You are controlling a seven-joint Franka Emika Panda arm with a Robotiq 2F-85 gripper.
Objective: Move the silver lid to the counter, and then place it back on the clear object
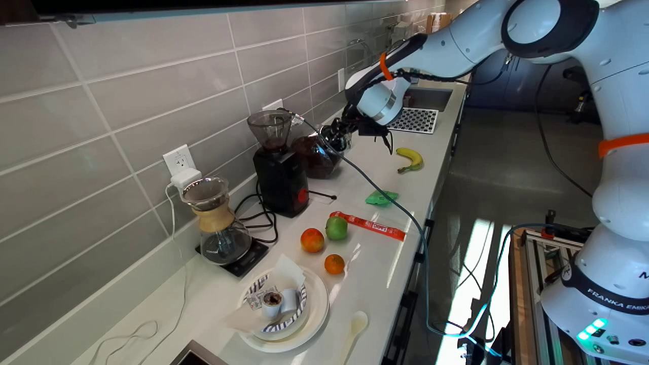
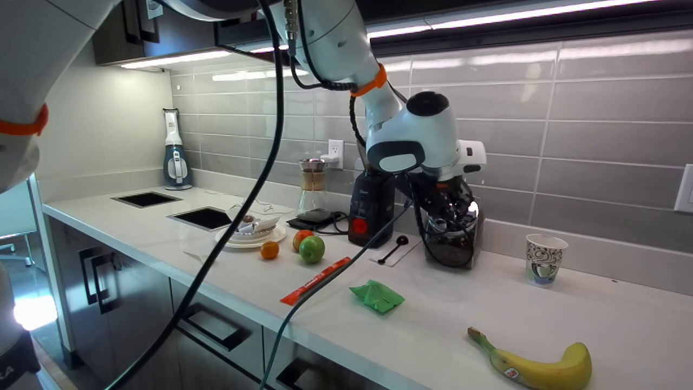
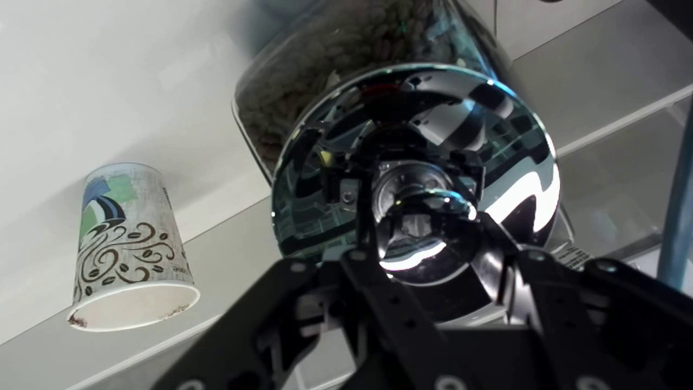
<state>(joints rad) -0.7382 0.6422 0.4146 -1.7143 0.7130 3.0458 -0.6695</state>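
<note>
The pincer (image 3: 425,233) is positioned at the silver lid (image 3: 417,143), its two fingers partly spread and set on opposite sides of the lid's round knob (image 3: 427,241). The gap between the fingers roughly matches the knob; whether they press on it or only flank it cannot be told. The lid covers the mouth of a clear jar (image 2: 448,253) of dark beans (image 3: 330,49); its seating is hidden. In both exterior views the jar stands near the rear edge of the tabletop (image 2: 433,319), close to the tiled wall (image 2: 606,146), with a coffee grinder (image 2: 372,206) just beside it. A paper cup (image 3: 127,244) stands near the same rear edge, apart from the jar. A banana (image 2: 541,374) lies toward the front edge. A green packet (image 2: 379,297) lies between the banana and a red wrapper (image 1: 375,227), whose one end reaches near the front edge. A green apple (image 1: 336,228) sits by the wrapper's other end, with an orange (image 1: 334,264) near it.
</note>
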